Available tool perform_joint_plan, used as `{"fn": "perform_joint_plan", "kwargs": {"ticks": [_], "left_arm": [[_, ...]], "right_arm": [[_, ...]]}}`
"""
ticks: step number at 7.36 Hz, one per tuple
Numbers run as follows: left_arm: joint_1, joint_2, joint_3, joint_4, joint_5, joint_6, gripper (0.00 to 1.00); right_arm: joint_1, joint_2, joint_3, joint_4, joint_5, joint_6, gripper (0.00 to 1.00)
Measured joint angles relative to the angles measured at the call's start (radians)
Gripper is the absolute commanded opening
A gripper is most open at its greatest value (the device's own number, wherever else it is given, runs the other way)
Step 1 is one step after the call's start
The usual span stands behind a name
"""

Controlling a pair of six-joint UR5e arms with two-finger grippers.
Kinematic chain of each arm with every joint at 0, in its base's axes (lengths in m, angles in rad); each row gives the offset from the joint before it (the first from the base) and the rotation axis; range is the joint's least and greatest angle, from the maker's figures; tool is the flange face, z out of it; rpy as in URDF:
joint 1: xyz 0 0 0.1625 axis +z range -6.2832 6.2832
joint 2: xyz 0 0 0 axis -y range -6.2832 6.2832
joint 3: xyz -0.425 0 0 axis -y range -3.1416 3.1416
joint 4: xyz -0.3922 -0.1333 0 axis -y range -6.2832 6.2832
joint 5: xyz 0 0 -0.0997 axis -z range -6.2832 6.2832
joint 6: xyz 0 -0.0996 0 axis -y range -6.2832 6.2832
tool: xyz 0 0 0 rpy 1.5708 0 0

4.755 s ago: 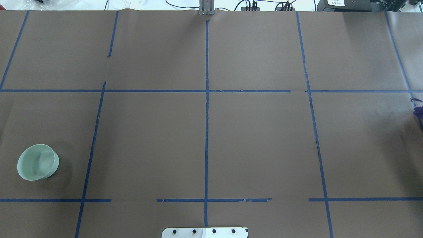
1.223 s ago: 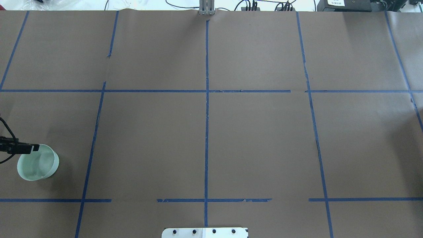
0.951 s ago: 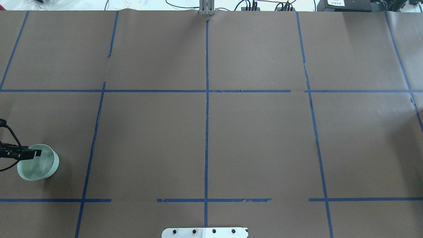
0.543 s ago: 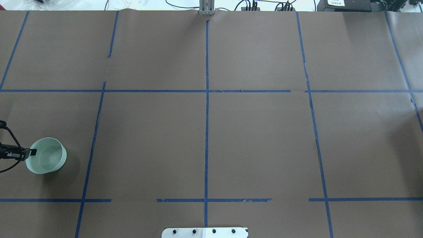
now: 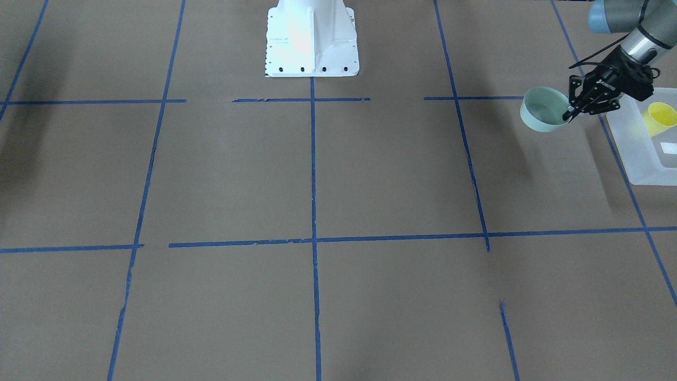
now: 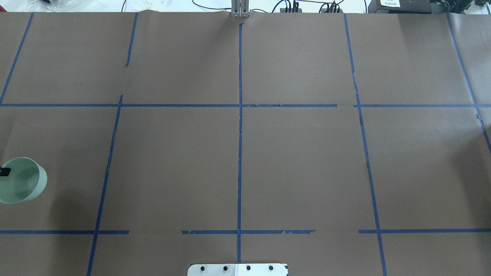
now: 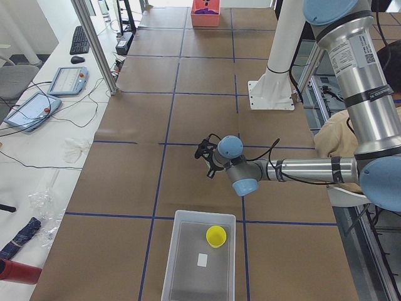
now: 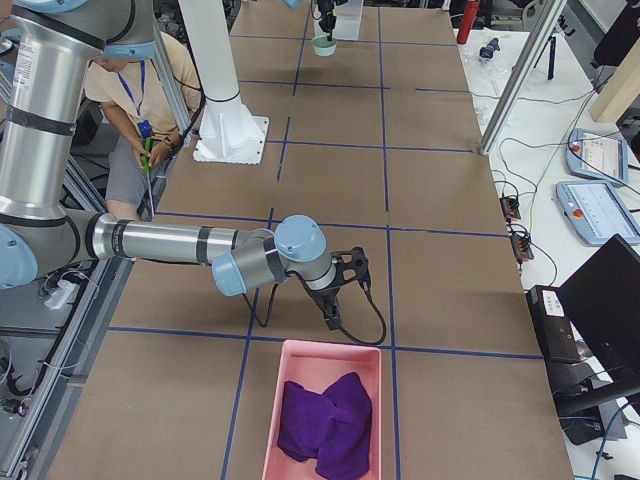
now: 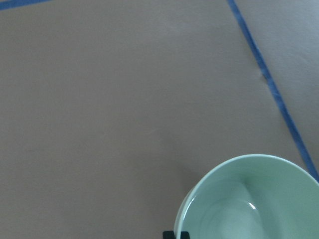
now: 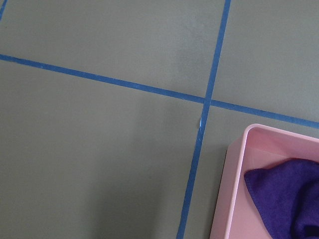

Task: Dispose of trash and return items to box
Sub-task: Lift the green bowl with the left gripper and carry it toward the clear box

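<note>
The left gripper [image 5: 571, 110] has its jaws pinched on the rim of the mint bowl [image 5: 540, 112], which looks lifted clear of the table [image 5: 370, 174], near the box [image 5: 630, 153] where the yellow cup [image 5: 661, 117] already sits. I'd carry it level over the box wall and set it low beside the cup before letting go, since a one-sided rim pinch can let it tip. The right gripper [image 8: 331, 316] hovers by the pink bin [image 8: 262, 420] with the purple cloth [image 8: 325, 420]; its jaws are open.

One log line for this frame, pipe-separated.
left end effector: shut on bowl rim | bowl: outside bin | cup: in bin | right end effector: open
</note>
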Motion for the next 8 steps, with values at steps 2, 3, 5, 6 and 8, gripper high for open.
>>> {"fn": "perform_joint_plan", "kwargs": {"ticks": [2, 3, 5, 6, 8], "left_arm": [[-0.24, -0.005, 0.022, 0.189, -0.093, 0.395, 0.0], [-0.364, -0.033, 0.044, 0.336, -0.103, 0.618, 0.0], [-0.521, -0.187, 0.194, 0.547, -0.082, 0.941, 0.0], [-0.543, -0.256, 0.278, 0.572, -0.04, 0.991, 0.0], [-0.554, -0.316, 0.376, 0.537, 0.032, 0.99, 0.0]], "right_arm": [[0.0, 0.0, 0.0, 0.0, 0.002, 0.0, 1.0], [0.0, 0.0, 0.0, 0.0, 0.002, 0.001, 1.0], [-0.001, 0.0, -0.001, 0.0, 0.004, 0.002, 1.0], [-0.001, 0.0, -0.001, 0.0, 0.004, 0.002, 1.0], [-0.001, 0.0, -0.001, 0.0, 0.005, 0.002, 1.0]]}}
